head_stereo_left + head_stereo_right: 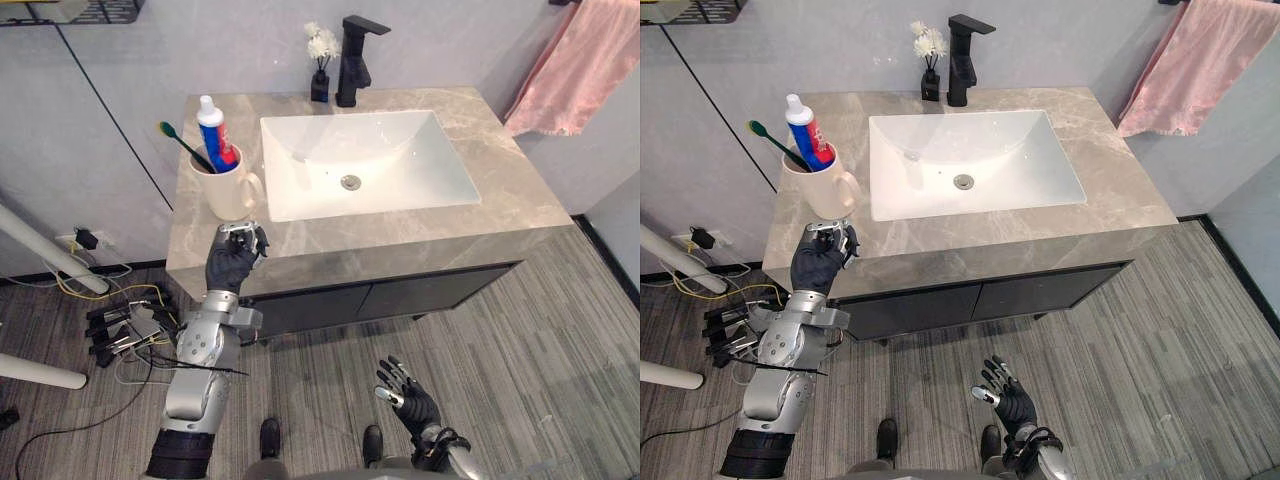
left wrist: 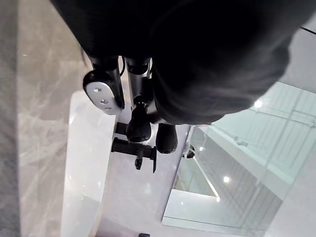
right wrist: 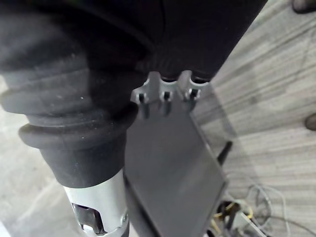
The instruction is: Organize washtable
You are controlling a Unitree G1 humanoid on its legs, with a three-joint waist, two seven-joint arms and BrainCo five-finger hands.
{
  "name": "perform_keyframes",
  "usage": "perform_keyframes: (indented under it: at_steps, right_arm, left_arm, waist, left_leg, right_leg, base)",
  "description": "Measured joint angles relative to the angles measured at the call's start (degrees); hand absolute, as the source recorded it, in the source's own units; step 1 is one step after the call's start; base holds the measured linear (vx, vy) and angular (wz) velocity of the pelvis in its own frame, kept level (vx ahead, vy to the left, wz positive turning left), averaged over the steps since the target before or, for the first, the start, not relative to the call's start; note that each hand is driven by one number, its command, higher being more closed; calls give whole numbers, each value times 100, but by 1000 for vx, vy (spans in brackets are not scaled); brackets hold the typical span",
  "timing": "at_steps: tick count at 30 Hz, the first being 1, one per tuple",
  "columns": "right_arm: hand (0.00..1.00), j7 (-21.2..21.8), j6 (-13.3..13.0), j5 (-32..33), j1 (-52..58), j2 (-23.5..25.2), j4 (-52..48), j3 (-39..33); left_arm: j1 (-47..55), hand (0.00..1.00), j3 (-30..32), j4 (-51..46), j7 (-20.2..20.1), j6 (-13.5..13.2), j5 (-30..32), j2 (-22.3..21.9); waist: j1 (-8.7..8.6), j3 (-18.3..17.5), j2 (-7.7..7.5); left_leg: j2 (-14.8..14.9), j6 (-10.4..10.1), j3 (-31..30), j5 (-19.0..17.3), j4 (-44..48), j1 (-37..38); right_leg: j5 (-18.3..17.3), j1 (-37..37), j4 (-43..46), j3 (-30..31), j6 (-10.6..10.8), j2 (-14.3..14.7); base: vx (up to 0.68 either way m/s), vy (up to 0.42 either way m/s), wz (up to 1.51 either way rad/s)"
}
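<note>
Now left hand [image 1: 238, 258], fingers seemingly curled empty, sat just beside mug [image 1: 228, 195] on bench [image 1: 520, 200]; right hand [image 1: 408, 398] hung spread. Clumsy reach could topple the mug.

Head views bright, even overhead light, soft shadows. White sink [image 1: 300, 190] almost blown out, faint sheen on countertop [image 1: 515, 190], cabinet front [image 1: 400, 295] dark under the counter lip. Left wrist view backlit: left hand [image 2: 138, 123] a black silhouette, small light spots [image 2: 255, 103] glaring behind it. Right wrist view dim, right hand [image 3: 89, 74] in shade, floor [image 3: 276, 98] lit
</note>
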Motion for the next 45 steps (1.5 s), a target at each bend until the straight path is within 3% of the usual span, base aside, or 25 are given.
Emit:
perform_keyframes:
  at_steps: [7,16,24,38,45]
  right_arm:
    - [0,-66,-2,35,-54,6,-1,-2]
    - [0,-65,-3,34,-67,9,-86,-26]
    - [0,-62,-5,33,-19,7,-251,-45]
    - [0,-55,-4,29,-18,6,-250,-39]
    - [0,-54,-7,28,-16,-3,-202,8]
  left_arm:
    - [-108,100,-51,60,39,2,-164,43]
    - [-416,100,564,226,374,-14,-150,33]
    - [-398,100,900,225,438,-33,-150,30]
    - [-438,100,947,202,482,-98,78,44]
    - [-698,100,664,213,470,-73,94,489]
  waist:
    - [6,89,-93]
    - [9,232,-56]
    - [3,300,-12]
    - [-3,477,51]
    - [6,558,-43]
  left_leg:
    - [-2,-2,22,-12,7,-87]
    - [-4,36,-20,-105,-35,-89]
    - [-11,43,-17,-62,-11,-89]
    - [-16,43,-19,-66,-35,-89]
    - [-10,26,45,-77,5,-90]
  right_leg:
    - [38,-3,-99,8,25,3]
    - [49,5,-58,-33,40,2]
    - [47,-11,-56,-32,38,0]
    - [45,-9,-54,-68,30,-5]
    - [42,-23,-115,1,27,-1]
  base:
    - [51,-10,0]
    - [-31,2,1]
    - [-2,0,0]
    - [2,0,0]
    - [0,0,-4]
